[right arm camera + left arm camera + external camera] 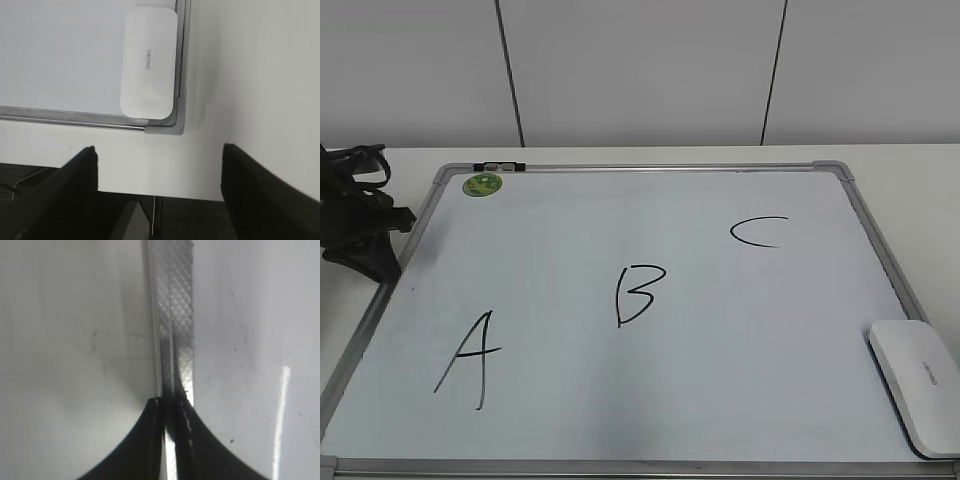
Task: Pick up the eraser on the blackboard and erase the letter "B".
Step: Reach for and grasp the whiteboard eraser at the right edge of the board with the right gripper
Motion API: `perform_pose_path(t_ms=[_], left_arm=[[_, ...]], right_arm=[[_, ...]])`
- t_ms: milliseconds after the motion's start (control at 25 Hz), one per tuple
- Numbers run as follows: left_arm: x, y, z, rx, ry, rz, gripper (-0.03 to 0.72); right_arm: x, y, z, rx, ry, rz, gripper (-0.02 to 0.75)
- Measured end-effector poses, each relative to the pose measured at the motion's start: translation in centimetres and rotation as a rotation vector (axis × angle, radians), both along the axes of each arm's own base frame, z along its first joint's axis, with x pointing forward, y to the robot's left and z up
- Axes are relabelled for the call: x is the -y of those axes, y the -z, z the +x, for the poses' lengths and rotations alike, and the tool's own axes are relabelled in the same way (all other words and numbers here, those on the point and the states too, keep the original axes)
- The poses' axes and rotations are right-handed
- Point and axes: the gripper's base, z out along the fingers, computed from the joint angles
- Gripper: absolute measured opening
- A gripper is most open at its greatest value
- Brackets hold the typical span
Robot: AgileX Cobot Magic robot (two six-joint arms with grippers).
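One whiteboard (650,400) lies on the table. On it are three black letters: an A (467,360) near the front left corner, a B (638,293) in the middle, a C (757,231) toward the back right. One eraser (917,385) sits at the front right corner, and one green sticker (482,184) at the back left.

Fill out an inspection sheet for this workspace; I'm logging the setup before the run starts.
Surface: white table, whiteboard lying flat on it.
Job's things: eraser on the board's near right corner, untouched; B intact mid-board.
Clutter: A, C, green sticker and a small clip on the far frame.
Hands: left hand shut, over the board's left frame; right hand open, empty, short of the eraser.
Cables: black bundle on the left arm.
Surroundings: pale wall panels.
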Motion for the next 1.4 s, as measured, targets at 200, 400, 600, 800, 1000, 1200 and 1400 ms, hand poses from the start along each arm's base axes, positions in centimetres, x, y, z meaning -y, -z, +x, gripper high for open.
perform_pose_path(t_ms=[200,400,600,800,1000,1200,1400], left_arm=[[0.0,0.0,0.0,0.000,-0.001,-0.001,0.013],[0.0,0.0,0.0,0.000,-0.001,-0.001,0.013],[0.0,0.0,0.0,0.000,-0.001,-0.001,0.013],[0.0,0.0,0.0,0.000,-0.001,-0.001,0.013],[0.0,0.0,0.0,0.000,-0.001,-0.001,0.013],[0.0,0.0,0.0,-0.002,0.000,-0.002,0.013],[0.0,0.0,0.0,-0.002,0.000,-0.002,0.013]], right_arm=[[-0.1,-0.4,1.4,-0.032,0.016,0.014,0.587],[-0.4,0.3,2.7,-0.092,0.012,0.039,0.587],[-0.7,1.2,4.0,-0.145,0.000,0.039,0.587],[-0.8,2.7,6.4,-0.170,-0.002,0.036,0.637],[-1.0,4.9,8.8,-0.241,-0.001,0.034,0.653],[-1.3,7.4,10.9,-0.293,-0.001,0.035,0.653],[-1.5,9.2,12.1,-0.319,0.007,0.042,0.652]])
